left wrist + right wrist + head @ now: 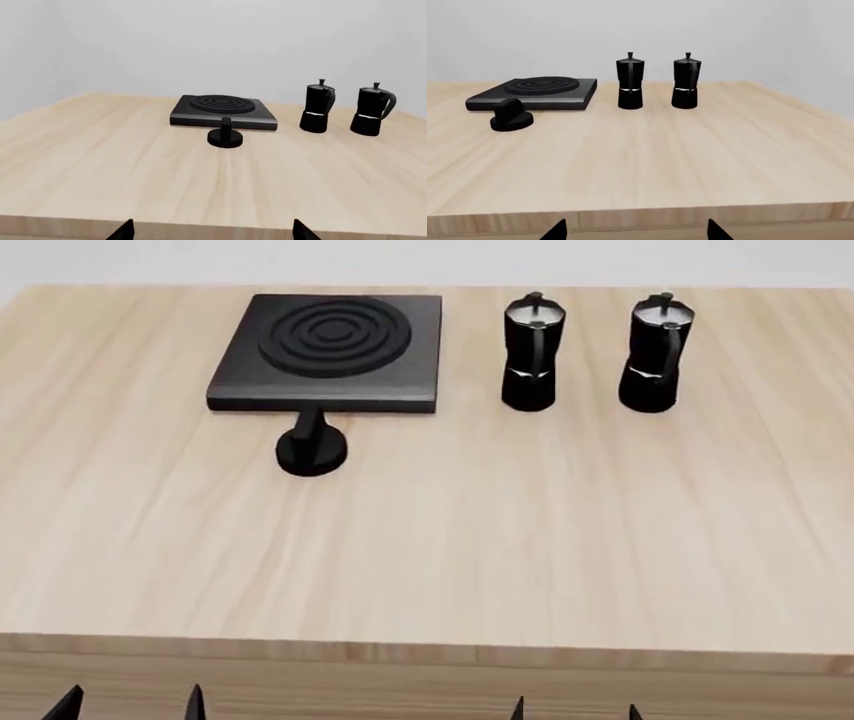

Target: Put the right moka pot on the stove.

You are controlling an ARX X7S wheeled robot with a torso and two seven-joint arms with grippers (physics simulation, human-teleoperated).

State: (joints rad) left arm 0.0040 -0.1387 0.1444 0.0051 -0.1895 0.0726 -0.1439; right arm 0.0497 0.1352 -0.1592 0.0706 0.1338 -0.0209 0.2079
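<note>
Both grippers sit short of the near edge of the wooden table (441, 540), only dark fingertips in view: the left gripper (130, 705) and the right gripper (575, 710) each show two tips spread apart with nothing between them, jaws parted and empty. Well beyond them, the right moka pot (654, 352) stands upright at the far right, near the second moka pot (531, 352) on its left but clear of it. Further left lies the stove (330, 350), its burner bare, with a small black knob (311, 448) just in front of its near edge.
</note>
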